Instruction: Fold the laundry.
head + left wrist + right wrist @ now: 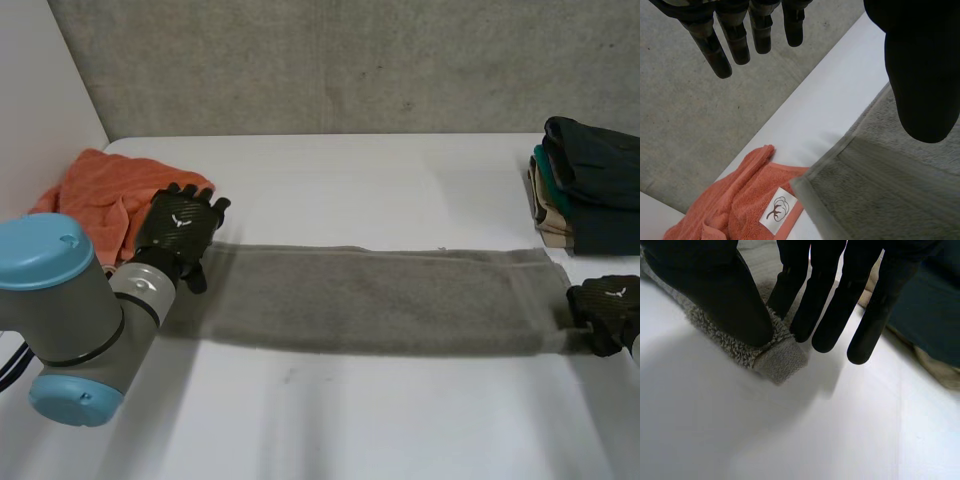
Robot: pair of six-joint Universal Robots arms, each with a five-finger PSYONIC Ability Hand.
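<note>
**Head view.** The grey towel (pixel 380 300) lies flat across the bench (pixel 350 420) as a long, narrow strip. The left robot hand (pixel 180 228) hangs over the strip's left end, next to a crumpled orange towel (pixel 95 195). The right robot hand (pixel 607 312) sits at the strip's right end, just in front of a stack of folded clothes (pixel 590 185).

**Left wrist view.** The fingers (pixel 722 50) are straight and held well apart from the thumb (pixel 920 75), and they grip nothing. Below them lies a corner of the grey towel (pixel 875 200). Its hemmed tip reaches the edge of the orange towel (pixel 735 215), close to that towel's white label (pixel 776 210).

**Right wrist view.** The thumb (pixel 710 300) bears down on the grey towel's near right corner (pixel 782 360). The straight fingers (pixel 827 315) close in on the corner's other side. I read this as a pinch on the corner rather than a resting touch.

**Handling.** This looks like terry cloth, so I judge it soft, limp, fairly light and in no way fragile. The looped pile should give the fingers good friction. It will sag and drag wherever it is not held, and a hold in the middle would only bunch it up. The best places to take it are the corners of the short ends, on the woven hem, which is flatter and firmer than the pile. The left end has no hold yet, and the corner under the spread left robot hand looks like the natural spot. If one end is lifted by a single corner, expect the strip to twist
</note>
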